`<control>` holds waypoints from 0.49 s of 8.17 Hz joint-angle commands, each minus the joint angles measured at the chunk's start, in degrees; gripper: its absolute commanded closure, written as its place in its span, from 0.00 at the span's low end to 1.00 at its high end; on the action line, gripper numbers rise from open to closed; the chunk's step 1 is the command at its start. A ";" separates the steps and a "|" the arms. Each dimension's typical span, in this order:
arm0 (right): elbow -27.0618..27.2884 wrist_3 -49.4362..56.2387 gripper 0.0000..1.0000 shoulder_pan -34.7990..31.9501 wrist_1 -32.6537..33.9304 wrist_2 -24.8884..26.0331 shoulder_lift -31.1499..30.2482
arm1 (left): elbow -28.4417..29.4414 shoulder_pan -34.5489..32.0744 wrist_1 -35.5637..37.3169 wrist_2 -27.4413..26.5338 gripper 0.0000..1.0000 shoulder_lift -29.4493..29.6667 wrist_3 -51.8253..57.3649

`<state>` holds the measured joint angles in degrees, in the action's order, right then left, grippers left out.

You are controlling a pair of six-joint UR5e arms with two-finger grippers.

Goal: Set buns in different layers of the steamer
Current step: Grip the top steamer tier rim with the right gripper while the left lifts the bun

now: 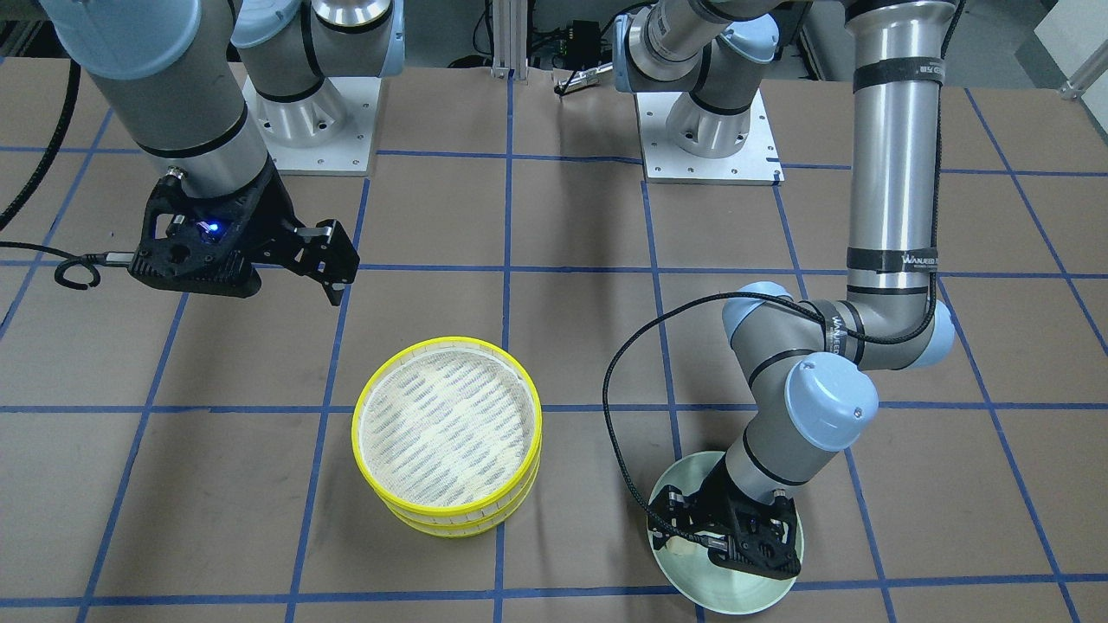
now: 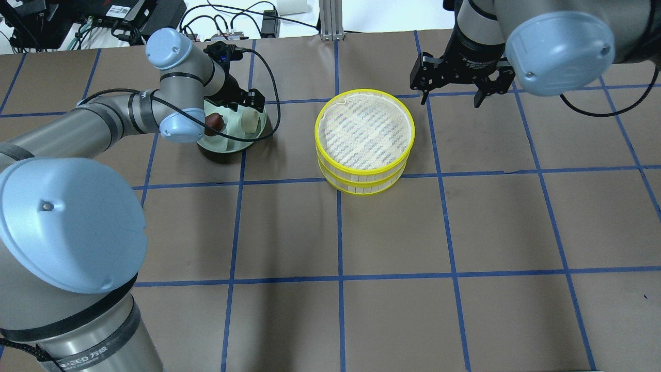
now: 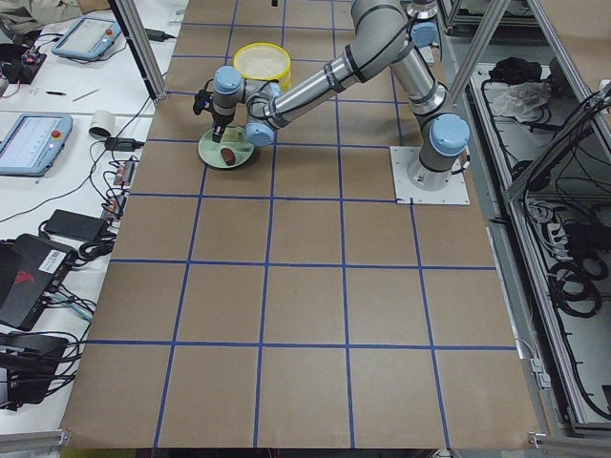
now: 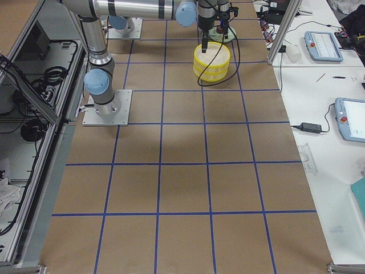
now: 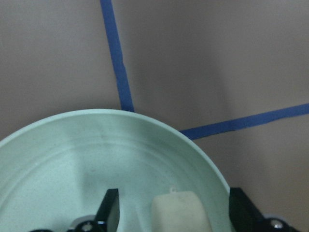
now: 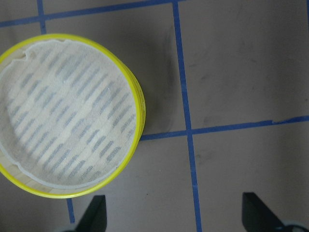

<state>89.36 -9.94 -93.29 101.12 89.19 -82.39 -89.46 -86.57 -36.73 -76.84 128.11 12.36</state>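
Observation:
Two yellow-rimmed steamer trays are stacked mid-table, the upper tray (image 2: 408, 144) on the lower tray (image 2: 361, 187), and the upper mesh is bare. The stack also shows in the right wrist view (image 6: 137, 104). The cream bun (image 2: 250, 123) and the reddish-brown bun (image 2: 214, 122) lie on the pale green plate (image 2: 227, 147). My left gripper (image 2: 249, 114) is low over the plate and open, its fingers on either side of the cream bun (image 5: 179, 212). My right gripper (image 2: 451, 101) is open and empty, hovering above the table just beyond the stack.
The table is brown paper with a grid of blue tape. The left arm's black cable (image 2: 273, 111) loops beside the plate. Both arm bases (image 1: 705, 138) stand at the robot's side of the table.

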 commanded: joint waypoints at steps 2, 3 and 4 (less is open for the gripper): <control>-0.59 -1.21 0.00 -0.49 11.46 -0.07 12.05 | -0.36 0.00 -0.35 -0.15 0.23 0.21 1.35; 0.02 -3.13 0.02 -0.75 11.47 -0.07 13.64 | -0.36 0.00 -0.53 -0.15 0.34 0.21 1.44; -0.06 -3.33 0.10 -0.76 13.38 -2.25 14.62 | -0.27 0.00 -1.14 -0.24 0.54 0.21 1.52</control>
<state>89.08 -11.93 -93.88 111.90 89.01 -70.74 -89.77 -86.57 -37.17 -77.00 128.31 13.73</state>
